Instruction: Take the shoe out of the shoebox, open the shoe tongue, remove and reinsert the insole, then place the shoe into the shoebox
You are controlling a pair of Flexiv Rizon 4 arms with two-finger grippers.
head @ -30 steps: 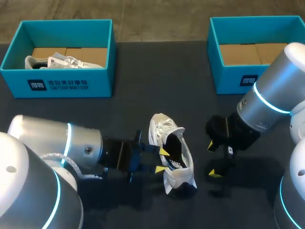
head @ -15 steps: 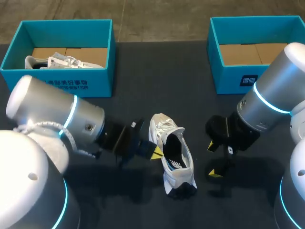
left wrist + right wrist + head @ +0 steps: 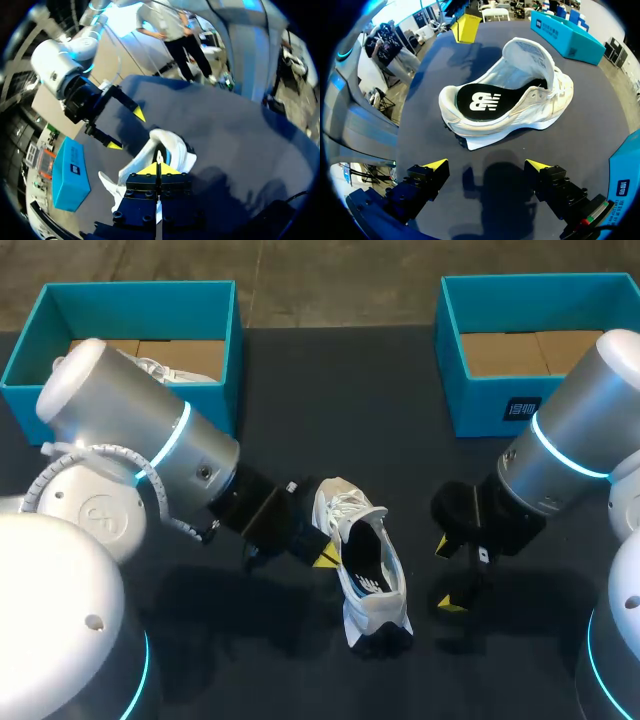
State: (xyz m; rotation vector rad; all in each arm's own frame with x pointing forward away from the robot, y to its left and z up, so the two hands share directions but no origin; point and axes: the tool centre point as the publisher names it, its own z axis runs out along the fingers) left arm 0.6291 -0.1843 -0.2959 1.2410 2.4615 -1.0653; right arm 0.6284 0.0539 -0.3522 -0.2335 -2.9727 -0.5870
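Note:
A white shoe [image 3: 362, 562] lies on the dark table with its tongue lifted and a black insole [image 3: 480, 102] inside. My left gripper [image 3: 325, 558] is shut, its yellow tips pressed together beside the shoe's left flank. In the left wrist view the shoe [image 3: 165, 152] lies just ahead of that gripper [image 3: 158, 168], and nothing shows between the tips. My right gripper [image 3: 447, 575] stands open to the right of the shoe and apart from it. In the right wrist view the shoe [image 3: 520, 95] lies ahead of the gripper [image 3: 486, 167].
A teal shoebox [image 3: 215, 350] at the back left holds another white shoe [image 3: 170, 370], partly hidden by my left arm. A second teal shoebox [image 3: 470, 400] stands at the back right with a bare cardboard floor. Bare tabletop lies between the boxes.
My left gripper went from open around the shoe's side to shut, shifting slightly back. Its arm swung up and toward the back left. The right arm and the shoe stayed put.

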